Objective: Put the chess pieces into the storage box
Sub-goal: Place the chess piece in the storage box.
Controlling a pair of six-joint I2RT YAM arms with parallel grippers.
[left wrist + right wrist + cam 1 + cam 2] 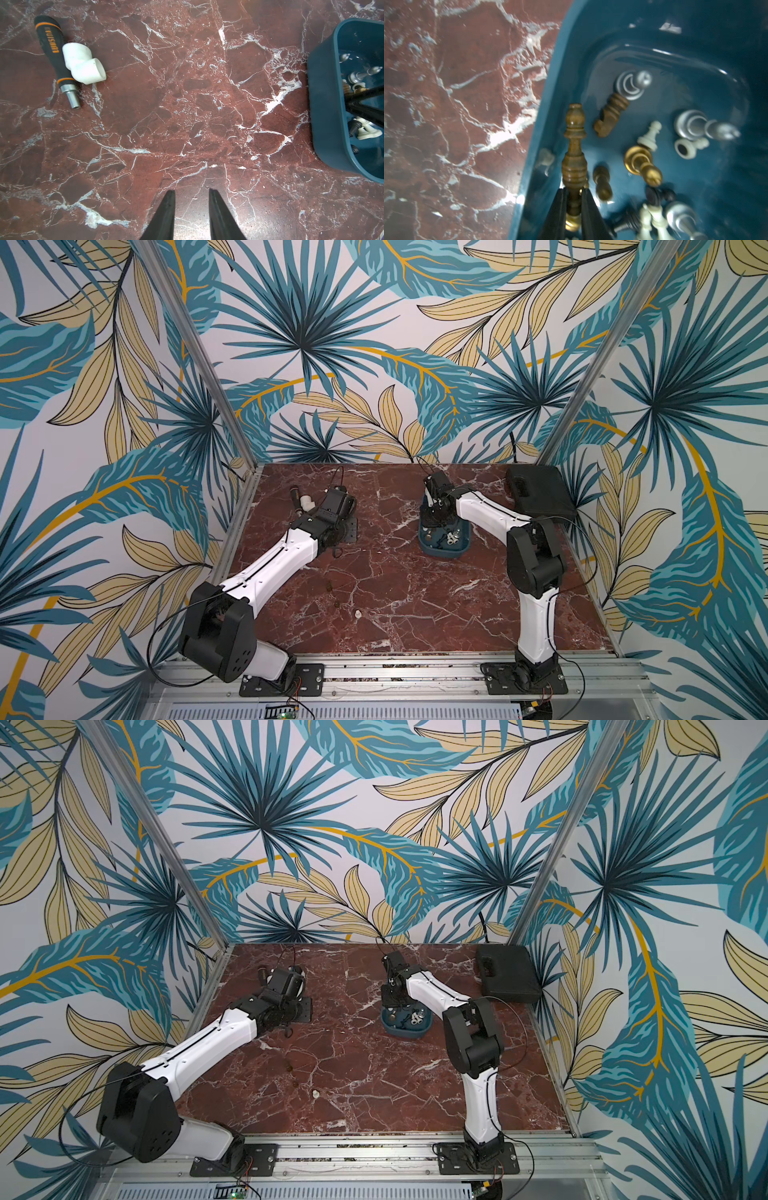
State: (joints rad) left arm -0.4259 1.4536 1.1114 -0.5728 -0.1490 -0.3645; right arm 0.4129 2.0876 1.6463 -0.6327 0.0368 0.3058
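Chess pieces (638, 159): mostly stored in storage box (444, 552), one o'clock on table (415, 580), strays (356, 613) at seven; brown piece (574, 149), pinched by right gripper (574, 190) inside the rim, is best released low; left gripper (192, 193) parted, empty.

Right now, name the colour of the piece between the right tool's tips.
Brown; the chess piece shows best in the right wrist view.

I'm logging the table (187, 104) as red-brown marble veined in white, the storage box (654, 41) as glossy teal-blue, and the chess pieces (641, 164) inside as running silver, gold-brass, white and black, plus a few brown pieces (574, 145). I'm also noting the tool (52, 47) black with orange bands, the pipe elbow (83, 64) plain white, the walls (374, 323) carrying teal, tan and yellow leaf print.
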